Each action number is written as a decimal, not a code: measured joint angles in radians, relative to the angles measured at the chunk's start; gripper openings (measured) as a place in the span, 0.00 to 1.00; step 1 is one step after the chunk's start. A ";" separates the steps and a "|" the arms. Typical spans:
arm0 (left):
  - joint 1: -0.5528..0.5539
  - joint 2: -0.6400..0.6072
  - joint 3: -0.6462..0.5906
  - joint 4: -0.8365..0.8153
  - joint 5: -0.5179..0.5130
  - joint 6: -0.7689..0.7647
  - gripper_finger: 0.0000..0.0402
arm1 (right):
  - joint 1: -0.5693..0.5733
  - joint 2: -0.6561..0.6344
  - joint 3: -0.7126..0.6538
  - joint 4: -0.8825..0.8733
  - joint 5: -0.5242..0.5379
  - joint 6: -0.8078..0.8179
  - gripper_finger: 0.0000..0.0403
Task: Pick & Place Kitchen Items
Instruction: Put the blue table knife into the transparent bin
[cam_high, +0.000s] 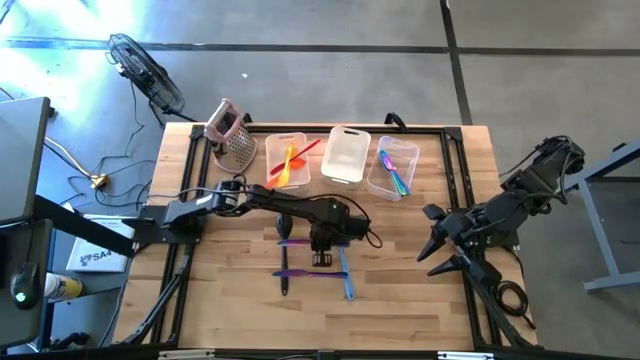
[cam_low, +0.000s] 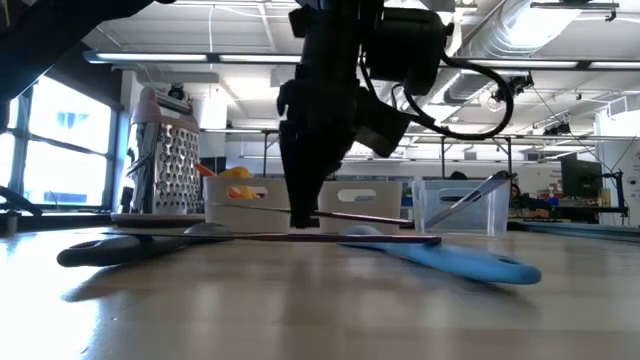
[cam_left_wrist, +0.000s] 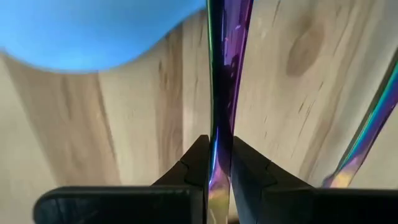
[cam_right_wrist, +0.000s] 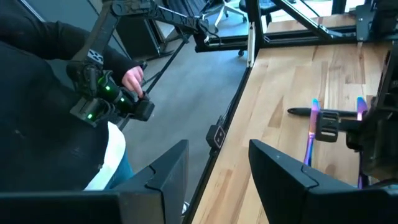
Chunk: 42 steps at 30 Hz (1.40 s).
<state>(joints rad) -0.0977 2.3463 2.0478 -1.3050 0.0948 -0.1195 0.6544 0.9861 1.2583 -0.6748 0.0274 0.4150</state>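
Note:
My left gripper (cam_high: 320, 250) hangs over the middle of the table, pointing down, shut on a slim iridescent purple utensil (cam_left_wrist: 219, 124). Beside it on the wood lie a blue spatula (cam_low: 455, 260), another purple utensil (cam_high: 305, 272) and a dark utensil (cam_low: 110, 250). At the far edge three clear bins stand in a row: the left bin (cam_high: 287, 160) holds orange, red and yellow utensils, the right bin (cam_high: 393, 167) holds iridescent ones. My right gripper (cam_right_wrist: 217, 171) waits open, raised over the table's right side. My left gripper pinches the purple utensil's thin handle (cam_left_wrist: 217, 163) between its two fingers. The fingers (cam_low: 303, 212) come from above, pointing down, and lie across the handle. In the low view the utensil (cam_low: 360, 217) runs nearly level, just above the tabletop.
A metal box grater (cam_high: 233, 140) with a pink handle stands at the far left, next to the bins. The middle bin (cam_high: 346, 155) shows nothing inside. A person sits past the table's near edge in the right wrist view, a hand (cam_right_wrist: 132, 79) on a control device.

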 joint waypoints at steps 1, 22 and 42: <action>-0.001 0.000 0.010 -0.022 -0.007 -0.001 0.08 | 0.000 0.000 0.000 0.002 0.000 -0.001 0.40; -0.038 -0.222 0.267 -0.111 -0.462 -0.258 0.08 | 0.095 -0.260 0.000 -0.020 0.415 -0.168 0.40; -0.147 -0.314 0.269 0.559 -0.889 -0.018 0.08 | 0.095 -0.128 0.001 -0.039 0.977 -0.162 0.40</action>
<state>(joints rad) -0.2444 2.0323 2.3165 -0.7456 -0.7938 -0.1378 0.7490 0.8579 1.2591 -0.7136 1.0047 0.2528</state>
